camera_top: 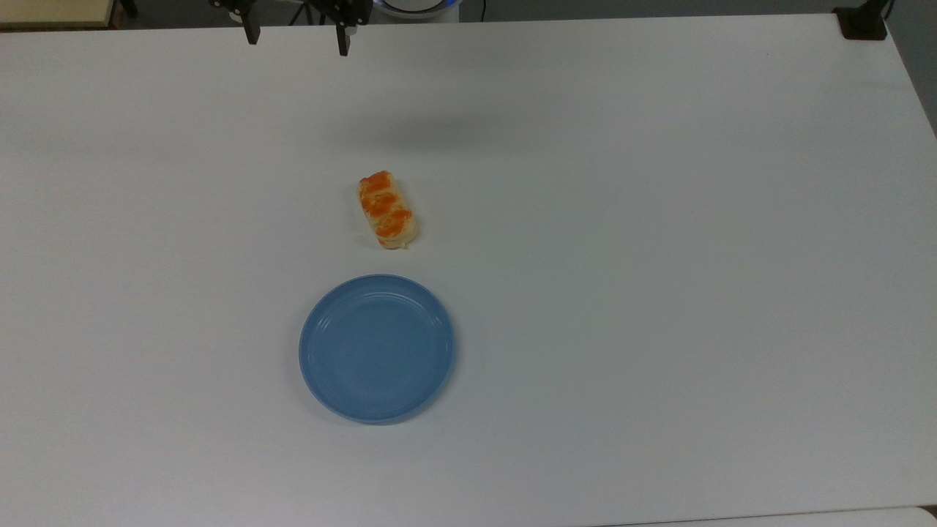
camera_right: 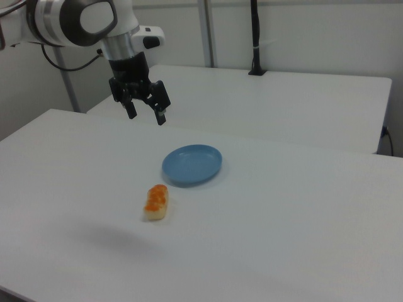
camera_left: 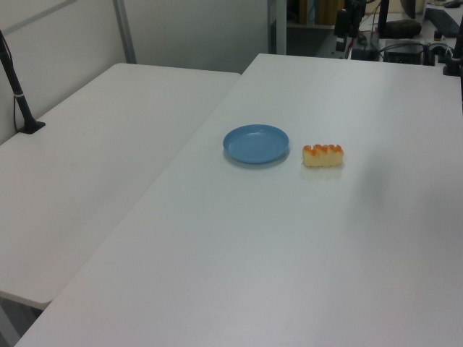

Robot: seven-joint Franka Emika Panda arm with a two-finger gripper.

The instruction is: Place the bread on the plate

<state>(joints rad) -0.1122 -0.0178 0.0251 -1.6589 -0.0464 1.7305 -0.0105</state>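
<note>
While the wide white tabletop [camera_top: 659,219] takes up most of the room's middle, a second white table [camera_left: 94,166] stands right against it on the left view's left, with a black post [camera_left: 16,83] clamped at its far edge. Above the tabletop, the robot arm [camera_right: 75,19] reaches in from the right view's upper left, white shells with dark joints, and under it a soft shadow [camera_right: 110,236] lies on the surface. Next in size comes the plate [camera_top: 377,348], round and light blue, lying flat with nothing on it, toward the near side in the top view. At the arm's end the gripper [camera_right: 145,114] hangs in the air, its two dark fingers [camera_top: 342,40] spread apart and holding nothing, well above and apart from both plate and bread. Smallest of all, the bread [camera_top: 387,210] lies on the bare tabletop just beside the plate but not touching it, between plate and gripper in the top view, its orange glazed patches facing up.
</note>
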